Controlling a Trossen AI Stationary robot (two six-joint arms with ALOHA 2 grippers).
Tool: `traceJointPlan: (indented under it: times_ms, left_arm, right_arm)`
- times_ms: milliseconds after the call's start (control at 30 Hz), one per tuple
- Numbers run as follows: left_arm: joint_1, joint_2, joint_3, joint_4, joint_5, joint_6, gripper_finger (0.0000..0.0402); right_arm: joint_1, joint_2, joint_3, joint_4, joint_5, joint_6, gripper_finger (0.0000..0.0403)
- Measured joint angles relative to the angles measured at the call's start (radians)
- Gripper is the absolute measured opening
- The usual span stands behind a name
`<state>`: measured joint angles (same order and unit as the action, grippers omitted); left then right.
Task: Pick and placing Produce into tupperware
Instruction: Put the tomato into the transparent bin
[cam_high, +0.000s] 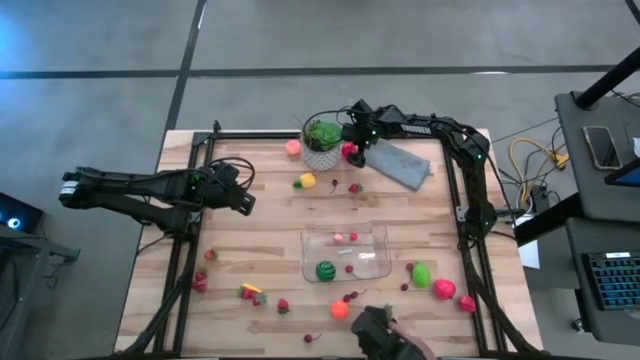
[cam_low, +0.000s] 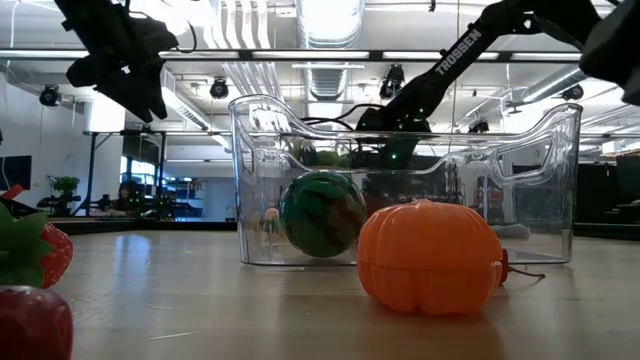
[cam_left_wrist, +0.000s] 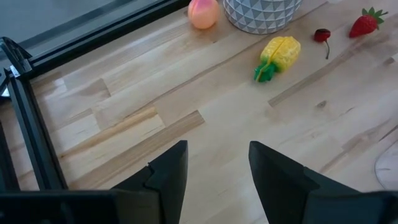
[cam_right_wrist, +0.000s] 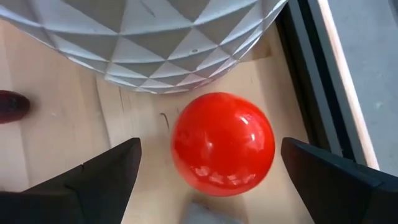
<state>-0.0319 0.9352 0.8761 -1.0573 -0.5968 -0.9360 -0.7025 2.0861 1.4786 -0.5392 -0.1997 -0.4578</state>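
The right tool (cam_right_wrist: 208, 165) hangs at the far side of the desk (cam_high: 260, 215), its fingers spread wide and released on either side of a glossy red tomato (cam_right_wrist: 222, 144) that sits on the wood just beside the faceted white pot (cam_right_wrist: 180, 37) of the potted plant (cam_high: 322, 133). Nothing is gripped yet. The tomato looks like a smooth, hard, light plastic ball, so it will likely be slippery and prone to roll or squirt out; the safest hold is across its widest middle, fingers level and centred, closing gently. The pot crowds one side, so there is little room there.

The left tool (cam_left_wrist: 214, 171) hovers mostly closed and empty over bare wood on the left of the desk, with a yellow pineapple (cam_left_wrist: 278, 56), a peach (cam_left_wrist: 203, 12), a cherry (cam_left_wrist: 322, 35) and a strawberry (cam_left_wrist: 365, 23) ahead of it.

The tupperware (cam_high: 346, 251) stands near the middle of the desk, well apart from the tomato. It already holds a striped melon (cam_low: 322, 213) and what seem to be a few small red pieces. An orange pumpkin (cam_low: 430, 257) lies just outside it
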Motion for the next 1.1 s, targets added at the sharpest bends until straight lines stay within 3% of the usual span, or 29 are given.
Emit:
traceJointPlan:
  times_ms: [500,867,1100]
  left_arm:
    - [0.000,0.000,-0.001,0.000,0.000,-0.001,0.0157]
    - [0.000,0.000,-0.001,0.000,0.002,-0.001,0.0157]
    - [0.000,0.000,-0.001,0.000,0.002,-0.002,0.0157]
  right_arm:
    - [0.000,0.000,-0.028,0.077,0.013,0.011,0.0373]
    - [0.000,0.000,-0.028,0.077,0.017,0.012,0.0286]
    - [0.000,0.000,-0.028,0.077,0.018,0.013,0.0258]
